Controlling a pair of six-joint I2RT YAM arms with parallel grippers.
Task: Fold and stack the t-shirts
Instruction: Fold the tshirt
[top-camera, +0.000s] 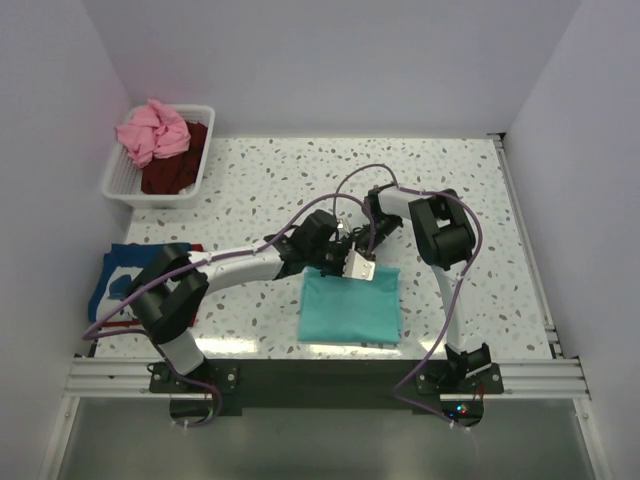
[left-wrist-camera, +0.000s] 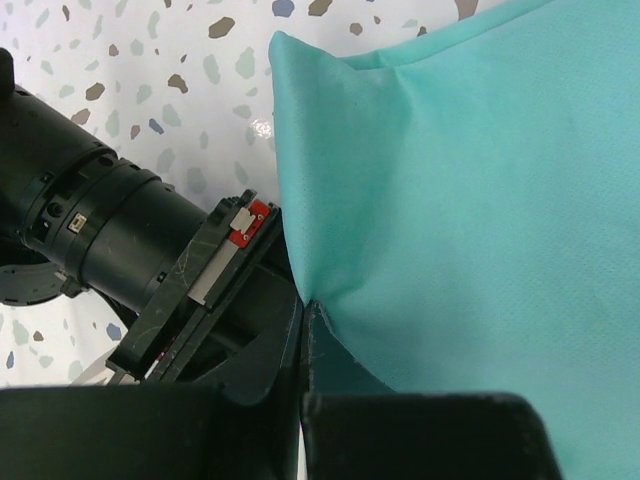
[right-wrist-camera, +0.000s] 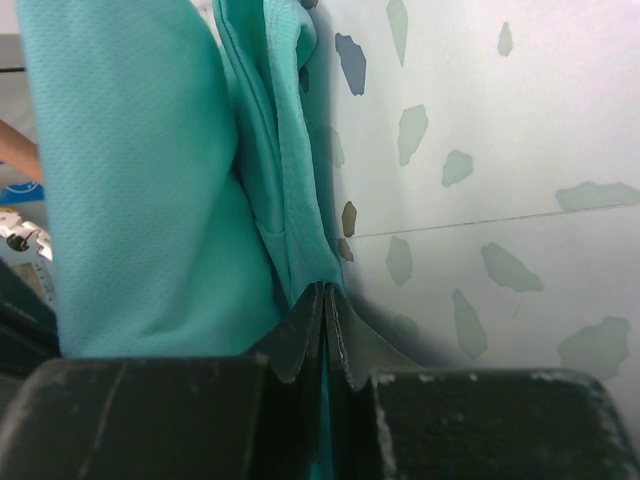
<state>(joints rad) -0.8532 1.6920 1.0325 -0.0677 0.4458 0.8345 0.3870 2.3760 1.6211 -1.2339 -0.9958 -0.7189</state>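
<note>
A teal-green t-shirt (top-camera: 350, 308) lies folded into a rectangle near the table's front middle. Both grippers meet at its far edge. My left gripper (top-camera: 337, 262) is shut on that edge, and in the left wrist view its gripper (left-wrist-camera: 305, 303) pinches the cloth (left-wrist-camera: 460, 200) at a crease. Close beside it on the right, my right gripper (top-camera: 363, 262) is also shut on the shirt. The right wrist view shows this gripper (right-wrist-camera: 325, 288) with teal layers (right-wrist-camera: 130, 180) caught between its fingers. A blue t-shirt (top-camera: 122, 275) with white print lies flat at the left.
A white slatted basket (top-camera: 120, 185) at the back left holds a pink tee (top-camera: 152, 130) and a dark maroon one (top-camera: 172, 170). A red edge (top-camera: 112, 322) shows under the blue shirt. Walls close the table on three sides. The right arm's black wrist (left-wrist-camera: 100, 230) crowds the left gripper.
</note>
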